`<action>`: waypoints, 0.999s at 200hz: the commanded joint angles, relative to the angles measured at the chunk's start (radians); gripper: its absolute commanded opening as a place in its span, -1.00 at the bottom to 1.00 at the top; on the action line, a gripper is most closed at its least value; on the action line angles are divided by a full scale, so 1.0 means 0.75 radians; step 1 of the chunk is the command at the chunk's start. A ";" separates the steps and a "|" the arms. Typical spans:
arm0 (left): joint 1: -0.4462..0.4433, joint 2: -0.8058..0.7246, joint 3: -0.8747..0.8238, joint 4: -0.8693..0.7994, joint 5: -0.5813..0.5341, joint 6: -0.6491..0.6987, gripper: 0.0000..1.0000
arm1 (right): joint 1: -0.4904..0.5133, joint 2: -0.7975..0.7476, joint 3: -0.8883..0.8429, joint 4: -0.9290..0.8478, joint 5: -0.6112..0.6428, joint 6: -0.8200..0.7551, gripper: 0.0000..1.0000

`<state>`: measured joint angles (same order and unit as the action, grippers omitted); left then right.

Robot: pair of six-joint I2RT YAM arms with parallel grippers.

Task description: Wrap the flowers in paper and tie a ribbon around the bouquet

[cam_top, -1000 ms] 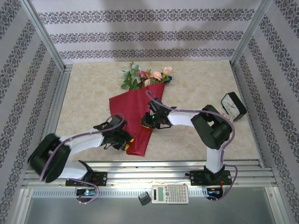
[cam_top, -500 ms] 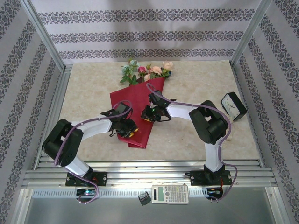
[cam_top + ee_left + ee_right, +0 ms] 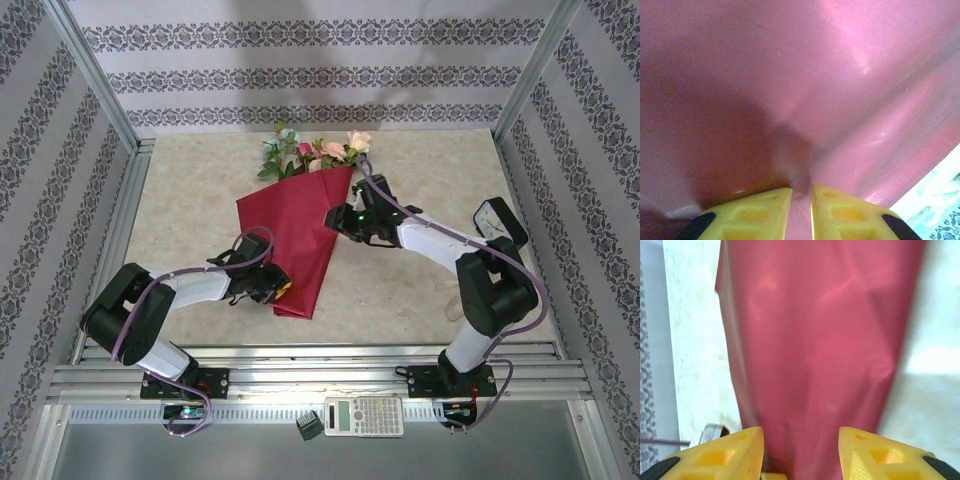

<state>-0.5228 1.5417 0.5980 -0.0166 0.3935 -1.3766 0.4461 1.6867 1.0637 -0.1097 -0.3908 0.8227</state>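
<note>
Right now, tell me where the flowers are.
Top view: the flowers lie at the far middle of the table, sticking out of the paper at its wide far end.

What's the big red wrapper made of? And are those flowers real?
The red wrapper looks like thin glossy paper: it creases sharply and catches shiny highlights. The flowers seem fake, perhaps fabric or plastic, but they're too small to be sure.
</note>
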 commanded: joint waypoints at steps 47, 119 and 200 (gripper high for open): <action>0.024 0.106 -0.164 -0.119 -0.040 -0.045 -0.60 | -0.114 0.237 0.039 0.179 -0.112 -0.088 -0.05; 0.040 0.086 -0.213 -0.105 -0.037 -0.050 -0.61 | -0.084 0.445 0.128 0.249 -0.174 -0.026 -0.14; 0.048 0.072 -0.219 -0.113 -0.037 -0.040 -0.61 | -0.067 0.346 0.129 0.275 -0.092 0.002 -0.95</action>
<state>-0.4953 1.5208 0.5144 0.1123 0.4442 -1.3998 0.3843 2.0109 1.1477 0.0841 -0.4950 0.8303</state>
